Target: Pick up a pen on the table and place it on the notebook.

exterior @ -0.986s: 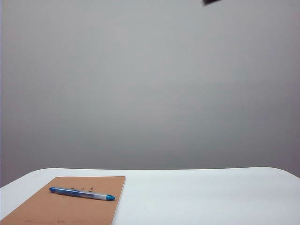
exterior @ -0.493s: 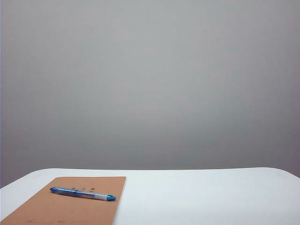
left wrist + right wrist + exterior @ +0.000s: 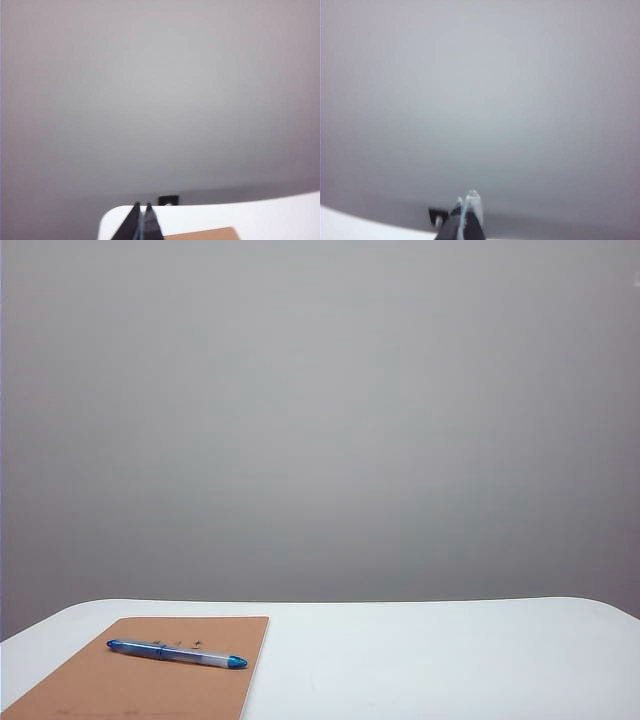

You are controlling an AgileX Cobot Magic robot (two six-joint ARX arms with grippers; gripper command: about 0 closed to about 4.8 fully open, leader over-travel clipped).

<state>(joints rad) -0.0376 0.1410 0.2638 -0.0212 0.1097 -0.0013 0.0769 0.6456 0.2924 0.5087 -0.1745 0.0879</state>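
- Fingers first, exterior view: neither pair appears in this picture, so nothing can be read of them from it. One pen (image 3: pixel 176 653) lies flat across the upper part of one notebook (image 3: pixel 150 675), its length running slantwise from the left tip to the right tip, fully on the tan cover. The notebook sits on the left near corner of the white table (image 3: pixel 430 660). By the look of things the placing is done.
- Left wrist view: the left fingers (image 3: pixel 140 220) stand pressed together, holding nothing, raised and pointing out level over the table (image 3: pixel 260 215). A corner of the notebook (image 3: pixel 205 234) shows just beside them. No pen is visible here.
- Right wrist view: the right fingers (image 3: pixel 468 207) are closed tight on nothing, lifted clear, with only a sliver of table (image 3: pixel 350 225) showing. Neither pen nor notebook is seen.
- Handling, as a judgement: the pen looks light, rigid and smooth, with a round barrel likely to roll or slip. Should it need taking again, the middle of the barrel, pinched across its width, seems the surest hold.
- Count: one pen, one notebook, one table, two pairs of fingers.
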